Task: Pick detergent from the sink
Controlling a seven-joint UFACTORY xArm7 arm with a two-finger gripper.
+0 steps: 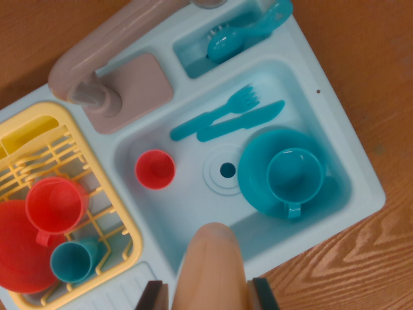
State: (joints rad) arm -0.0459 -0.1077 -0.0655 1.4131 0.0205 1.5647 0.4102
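Gripper [208, 298] at bottom edge, jaws around bottle.

The pale blue plastic sink basin [193, 213] is open around its drain [226, 170]; a small red cup [155, 169], teal fork [216, 112], teal knife [242, 121] and teal cup-on-plate [295, 175] crowd its edges.

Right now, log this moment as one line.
gripper: shut on peach plastic detergent bottle | bottle: above front edge of light blue toy sink | in basin: red cup, teal cup on teal plate
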